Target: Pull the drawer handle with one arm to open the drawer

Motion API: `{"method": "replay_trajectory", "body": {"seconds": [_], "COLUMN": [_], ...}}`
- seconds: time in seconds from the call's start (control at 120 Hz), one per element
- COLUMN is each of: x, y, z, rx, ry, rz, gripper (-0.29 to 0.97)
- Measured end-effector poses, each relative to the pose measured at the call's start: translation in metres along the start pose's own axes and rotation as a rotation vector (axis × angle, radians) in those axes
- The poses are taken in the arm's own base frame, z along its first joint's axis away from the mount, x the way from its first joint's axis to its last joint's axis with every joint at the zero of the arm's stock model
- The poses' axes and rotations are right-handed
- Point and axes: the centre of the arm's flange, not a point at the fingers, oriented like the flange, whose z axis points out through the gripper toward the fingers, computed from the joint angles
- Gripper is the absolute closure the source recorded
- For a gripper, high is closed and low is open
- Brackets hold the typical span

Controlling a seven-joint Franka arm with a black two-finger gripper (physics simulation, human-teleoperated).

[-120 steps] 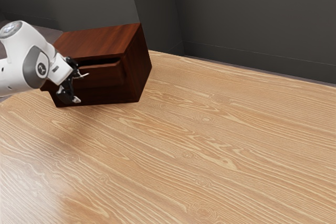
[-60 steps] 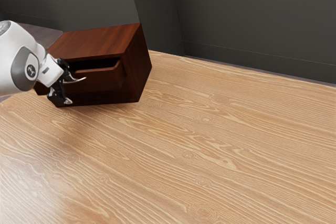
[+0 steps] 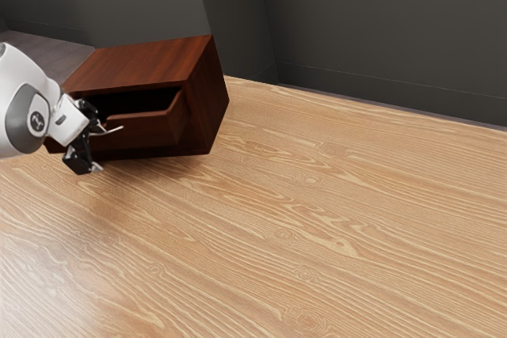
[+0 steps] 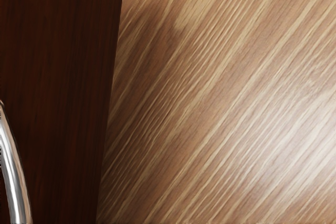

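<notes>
Exterior: brown cabinet (image 3: 158, 65) sits on the table (image 3: 317, 219), toward the exterior view's left. Drawer (image 3: 146, 126) sticks partway out of it, with a dark gap showing above its front. Gripper (image 3: 89, 146) is right at the drawer front, at the end nearer the arm. Can't tell the grip state.

Wrist: drawer's dark wood close up, curved silver handle (image 4: 10, 171) in front of it, table grain alongside.

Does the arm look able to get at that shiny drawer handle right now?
Probably yes: the tool sits right at the metal handle on the drawer front, with nothing standing between them.
</notes>
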Motion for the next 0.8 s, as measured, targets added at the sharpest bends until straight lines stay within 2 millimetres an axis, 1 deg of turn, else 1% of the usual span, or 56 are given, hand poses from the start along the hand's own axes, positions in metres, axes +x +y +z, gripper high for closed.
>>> {"method": "replay_trajectory", "body": {"seconds": [0.117, 0.217, 0.417, 0.617, 0.8], "x": [0.000, -0.001, 0.000, 0.003, 0.004], "y": [0.008, 0.016, 0.024, 0.039, 0.052], "z": [-0.009, -0.008, -0.017, -0.031, -0.037], "rx": [0.006, 0.000, 0.011, 0.021, 0.023], "ry": [-0.001, -0.002, 0.002, 0.005, 0.004], "rz": [-0.002, -0.004, -0.009, -0.008, -0.009], "gripper": [0.03, 0.00, 0.00, 0.03, 0.01]}}
